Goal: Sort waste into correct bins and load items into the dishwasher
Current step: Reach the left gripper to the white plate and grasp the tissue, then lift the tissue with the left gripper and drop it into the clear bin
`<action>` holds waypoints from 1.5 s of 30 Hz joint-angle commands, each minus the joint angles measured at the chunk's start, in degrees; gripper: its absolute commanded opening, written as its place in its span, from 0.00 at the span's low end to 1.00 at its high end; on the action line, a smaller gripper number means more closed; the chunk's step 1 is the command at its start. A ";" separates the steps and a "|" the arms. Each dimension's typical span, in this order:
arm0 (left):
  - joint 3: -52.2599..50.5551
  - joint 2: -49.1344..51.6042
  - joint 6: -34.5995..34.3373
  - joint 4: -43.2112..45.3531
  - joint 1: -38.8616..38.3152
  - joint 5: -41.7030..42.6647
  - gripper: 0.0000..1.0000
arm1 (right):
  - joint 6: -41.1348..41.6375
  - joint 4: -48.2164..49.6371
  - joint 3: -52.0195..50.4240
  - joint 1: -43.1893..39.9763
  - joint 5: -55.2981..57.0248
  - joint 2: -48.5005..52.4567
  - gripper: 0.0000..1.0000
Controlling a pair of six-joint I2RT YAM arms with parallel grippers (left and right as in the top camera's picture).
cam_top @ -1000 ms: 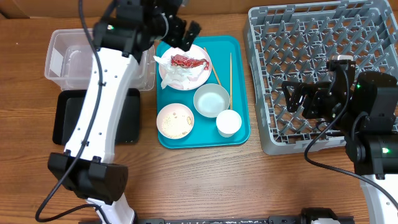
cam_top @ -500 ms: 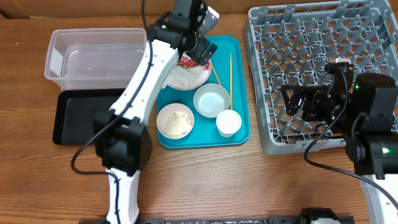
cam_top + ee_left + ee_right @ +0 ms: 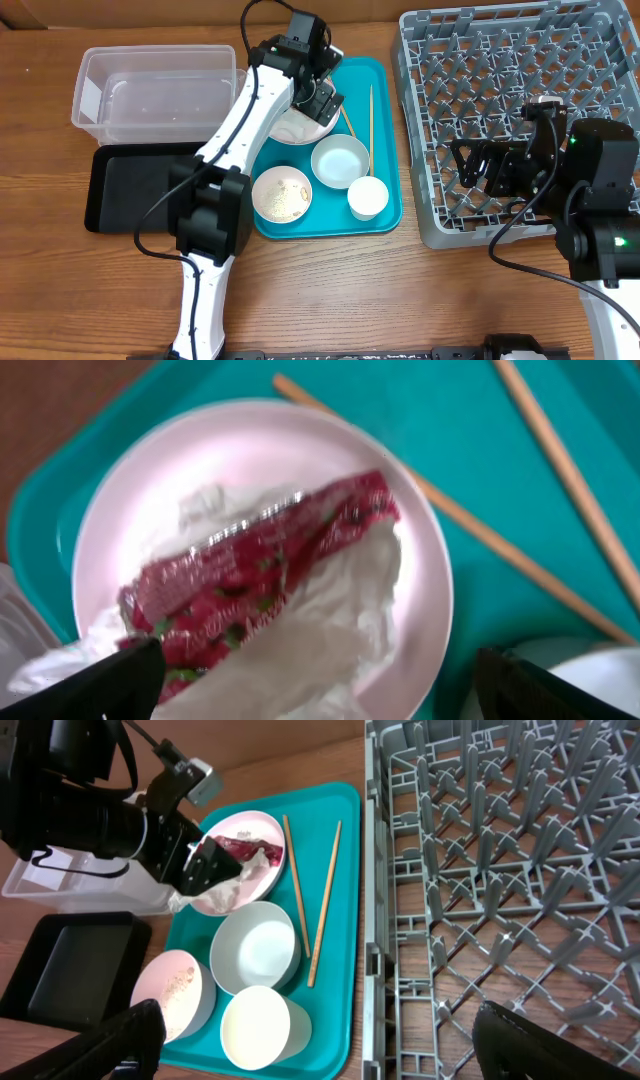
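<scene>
Mid-counter by the far edge, left jaws hang apart over the red wrapper (image 3: 265, 565) on its plate (image 3: 200, 450). Closing could pinch the napkin (image 3: 345, 605) underneath too, dragging both off together. Right jaws gape, idle, over the right-edge rack (image 3: 500, 100).

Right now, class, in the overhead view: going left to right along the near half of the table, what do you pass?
Black tray → pale plate with rice scraps → small white cup → grey dish rack. The grey-blue bowl overlaps the cup, so it is left out.
</scene>
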 commanded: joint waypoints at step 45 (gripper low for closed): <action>8.98 7.65 -3.63 -2.64 1.84 -1.53 0.04 | 0.39 -0.20 1.36 -0.17 -0.50 2.16 1.00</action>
